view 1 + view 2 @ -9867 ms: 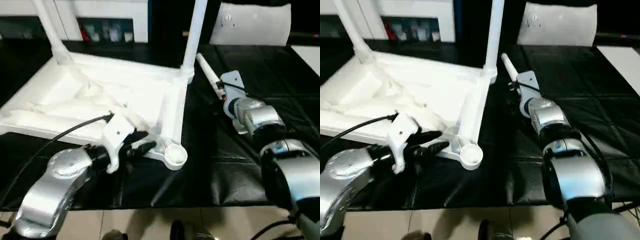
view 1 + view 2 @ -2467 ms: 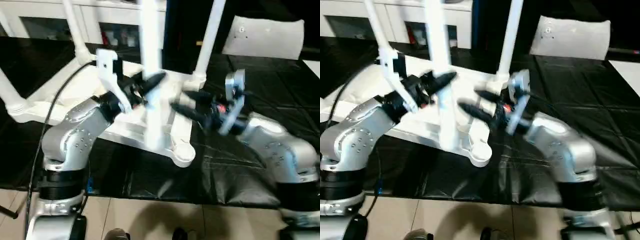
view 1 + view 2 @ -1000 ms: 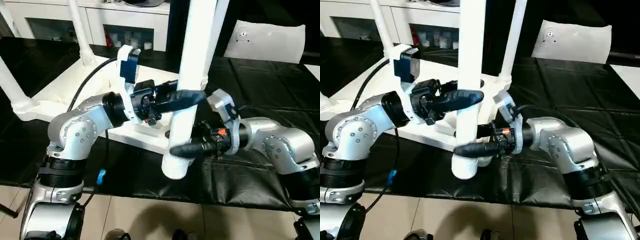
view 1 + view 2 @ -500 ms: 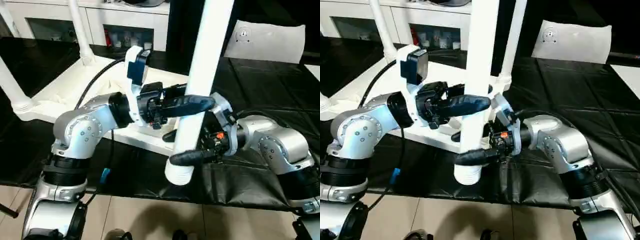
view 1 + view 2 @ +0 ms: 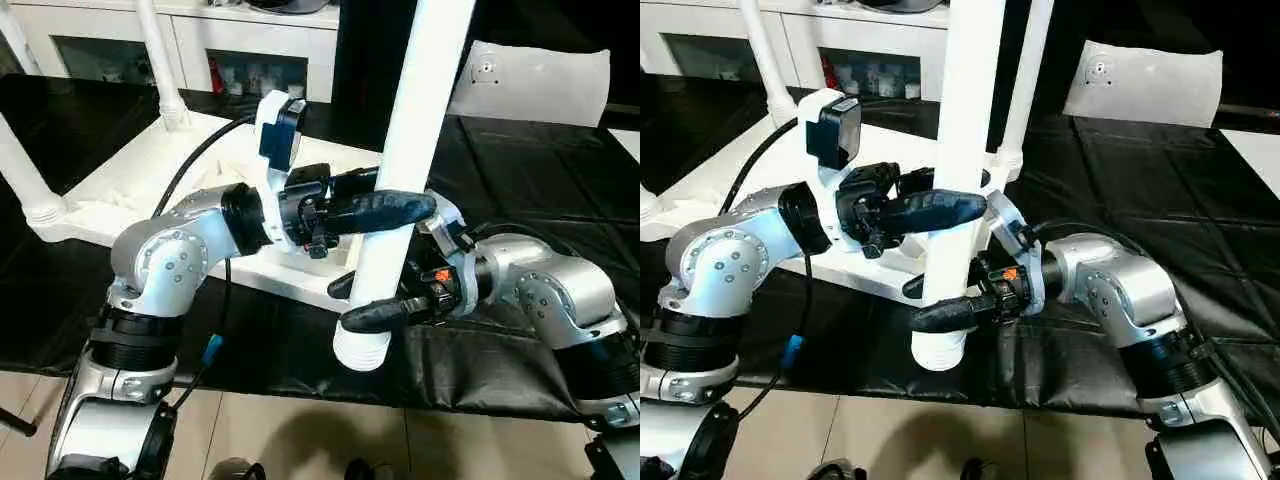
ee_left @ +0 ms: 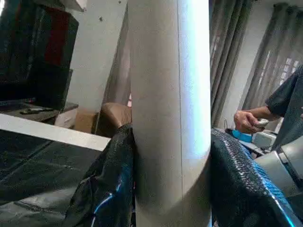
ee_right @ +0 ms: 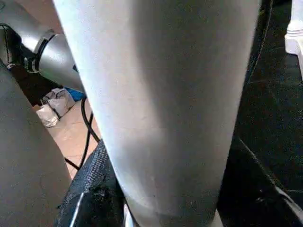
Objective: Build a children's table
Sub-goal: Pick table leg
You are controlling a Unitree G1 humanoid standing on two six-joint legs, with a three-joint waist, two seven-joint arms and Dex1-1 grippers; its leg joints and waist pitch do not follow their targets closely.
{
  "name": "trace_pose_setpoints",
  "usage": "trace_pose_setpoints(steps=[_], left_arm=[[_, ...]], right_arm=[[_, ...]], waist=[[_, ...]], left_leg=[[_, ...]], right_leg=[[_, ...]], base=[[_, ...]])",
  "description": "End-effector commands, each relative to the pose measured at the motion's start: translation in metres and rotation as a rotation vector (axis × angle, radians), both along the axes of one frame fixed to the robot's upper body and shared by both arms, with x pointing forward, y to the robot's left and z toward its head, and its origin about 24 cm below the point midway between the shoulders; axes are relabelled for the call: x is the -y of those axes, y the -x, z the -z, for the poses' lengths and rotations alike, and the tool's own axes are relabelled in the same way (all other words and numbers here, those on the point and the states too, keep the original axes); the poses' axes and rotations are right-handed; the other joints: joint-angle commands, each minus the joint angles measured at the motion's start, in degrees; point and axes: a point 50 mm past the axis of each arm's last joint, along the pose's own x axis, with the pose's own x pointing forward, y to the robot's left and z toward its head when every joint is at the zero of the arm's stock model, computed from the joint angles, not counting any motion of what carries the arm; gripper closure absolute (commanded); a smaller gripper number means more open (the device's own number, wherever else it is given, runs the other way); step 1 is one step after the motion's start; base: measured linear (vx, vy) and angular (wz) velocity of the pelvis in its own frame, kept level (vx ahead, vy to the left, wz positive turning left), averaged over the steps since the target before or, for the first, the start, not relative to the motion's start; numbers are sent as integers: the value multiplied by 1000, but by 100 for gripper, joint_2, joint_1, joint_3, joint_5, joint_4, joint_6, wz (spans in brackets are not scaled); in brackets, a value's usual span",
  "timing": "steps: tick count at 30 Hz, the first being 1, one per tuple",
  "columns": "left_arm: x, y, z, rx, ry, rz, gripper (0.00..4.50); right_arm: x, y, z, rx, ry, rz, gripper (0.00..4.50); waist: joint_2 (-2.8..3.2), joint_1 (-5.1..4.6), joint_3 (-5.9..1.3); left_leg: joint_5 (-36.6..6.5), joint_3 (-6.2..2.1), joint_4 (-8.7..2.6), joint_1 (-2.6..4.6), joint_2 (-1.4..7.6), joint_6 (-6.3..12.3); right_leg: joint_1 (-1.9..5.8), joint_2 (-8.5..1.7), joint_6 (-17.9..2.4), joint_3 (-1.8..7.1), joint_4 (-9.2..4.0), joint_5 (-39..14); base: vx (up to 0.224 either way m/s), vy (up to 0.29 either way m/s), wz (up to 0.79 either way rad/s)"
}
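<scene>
Loose leg (image 5: 400,190) upright: left gripper (image 5: 385,210) jaws clamp mid-shaft, right gripper (image 5: 375,300) jaws grasp near thick end. Likely light, stiff, slippery plastic; grip low.

Head stereo pair looks forward and down over both forearms; both eyes share same scene. Each wrist camera sits very close to white leg (image 6: 170,118).

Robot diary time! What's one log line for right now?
left gripper: shut on leg | right gripper: around leg lower down | table top: upside down
</scene>
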Motion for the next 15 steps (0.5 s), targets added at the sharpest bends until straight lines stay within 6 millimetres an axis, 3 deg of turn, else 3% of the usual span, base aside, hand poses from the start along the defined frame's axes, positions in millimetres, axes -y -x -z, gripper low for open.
trace_pose_setpoints(steps=[1,6,7,8,12,13,14,15], left_arm=[[4,-1,-11,63,-4,-13,270],[3,0,-12,66,-15,-26,270],[3,5,-15,73,2,-2,214],[4,7,-16,81,7,3,200],[8,14,-13,56,27,12,164],[8,14,-13,54,33,6,156],[9,14,-12,52,38,-1,150],[11,14,-12,40,66,-42,150]], right_arm=[[-2,-1,0,-18,4,-13,252],[-2,-1,1,-21,2,0,253],[-3,0,1,-23,-3,7,254],[-3,0,1,-23,-4,9,254],[-4,0,6,-13,-10,48,255],[-4,0,7,-13,-8,56,255],[-4,0,8,-14,-6,64,256],[-5,1,9,-25,-9,84,256]], waist=[[-2,29,-523],[11,37,-528],[38,48,-528],[31,45,-530],[45,67,-534],[94,79,-534],[61,77,-529],[83,86,-533]], left_leg=[[-456,46,-366,-29,83,283],[-474,47,-365,-21,80,280],[-461,42,-367,-25,81,272],[-461,41,-369,-28,87,270],[-436,33,-373,-27,103,259],[-441,29,-373,-24,103,249],[-457,40,-374,-21,105,253],[-510,38,-373,-13,106,242]], right_leg=[[493,-358,47,266,-475,-2717],[492,-355,42,260,-480,-2718],[496,-357,27,261,-469,-2696],[499,-359,17,263,-470,-2680],[495,-367,-84,272,-447,-2538],[494,-369,-102,271,-440,-2520],[488,-362,-108,270,-459,-2528],[492,-363,-109,268,-461,-2572]], base=[[0,0,0],[0,0,0],[0,0,0],[0,0,0],[0,0,0],[0,0,0],[0,0,0],[0,0,0]])
